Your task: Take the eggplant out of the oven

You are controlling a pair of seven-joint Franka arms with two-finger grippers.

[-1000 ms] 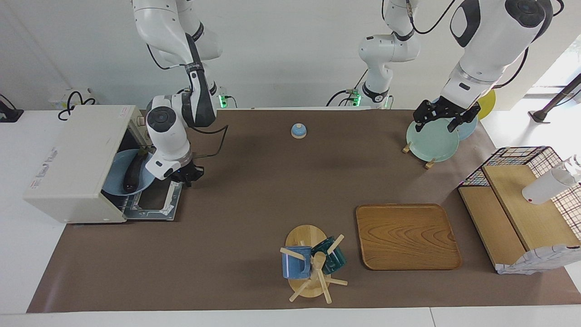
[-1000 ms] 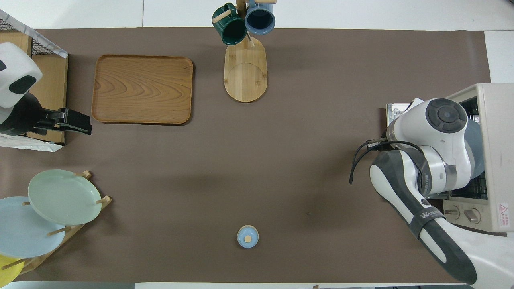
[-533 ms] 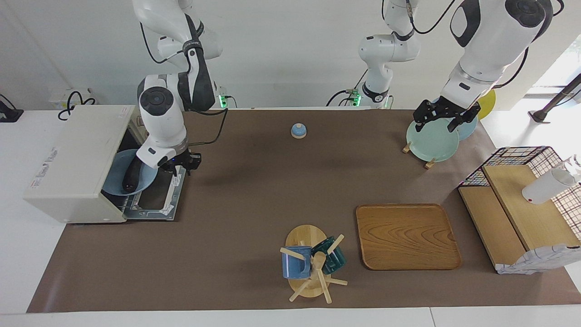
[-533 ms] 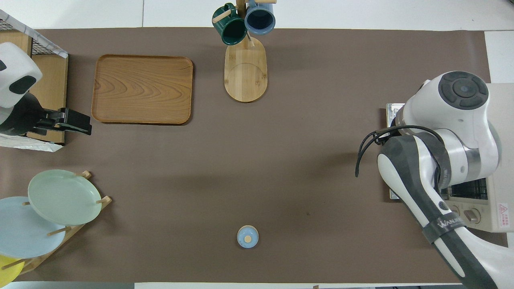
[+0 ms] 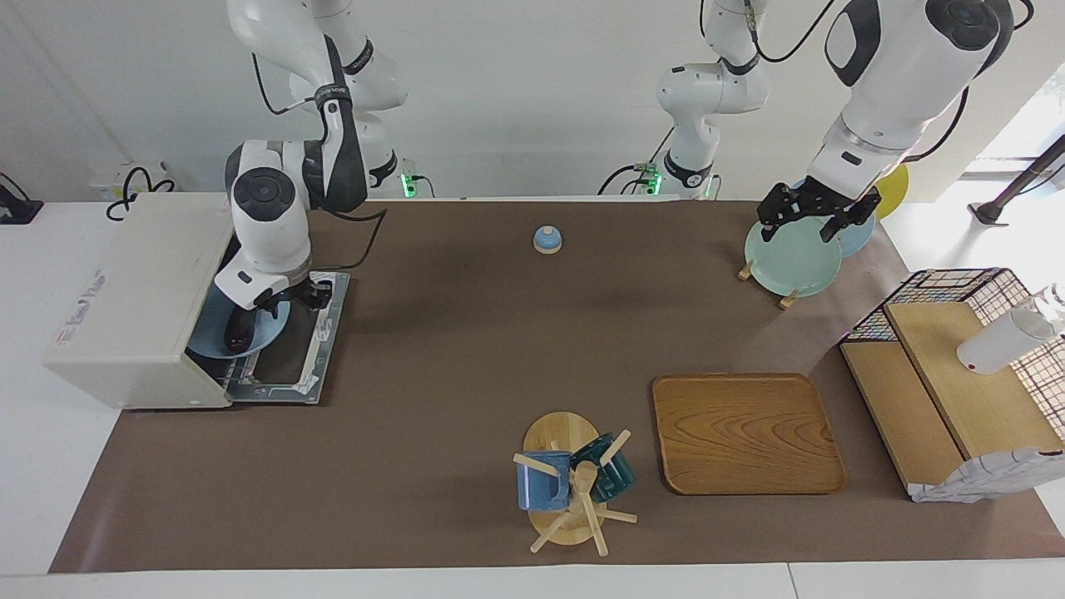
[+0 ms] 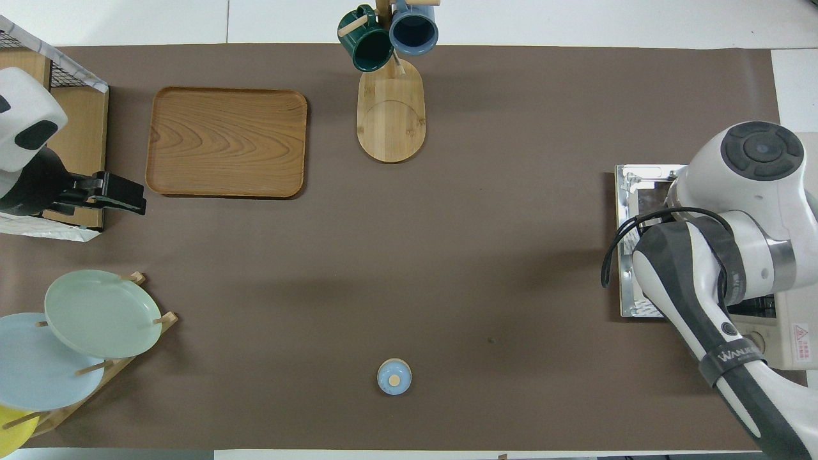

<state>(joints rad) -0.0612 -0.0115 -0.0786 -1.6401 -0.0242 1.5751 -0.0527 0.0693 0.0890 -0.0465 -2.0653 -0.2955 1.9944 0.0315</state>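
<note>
The cream-white oven (image 5: 137,287) stands at the right arm's end of the table with its door (image 5: 291,366) folded down flat. Inside, the dark eggplant (image 5: 236,329) lies on a blue plate (image 5: 208,339); only its lower part shows below the wrist. My right gripper (image 5: 293,301) is open at the oven's mouth, just over the eggplant's end nearer the robots and the door's edge. In the overhead view the right arm covers the oven (image 6: 795,338), plate and eggplant. My left gripper (image 5: 811,220) waits, open, near the wooden tray; it also shows in the overhead view (image 6: 118,195).
Plates (image 5: 790,259) stand in a rack at the left arm's end. A wire basket with wooden boards (image 5: 948,366), a wooden tray (image 5: 745,433), a mug tree (image 5: 570,482) and a small blue bell (image 5: 547,240) are on the brown mat.
My right arm has swung toward the oven; its gripper has moved from beside the open door to the oven's mouth over the eggplant. The eggplant, plate and left arm have not moved.
</note>
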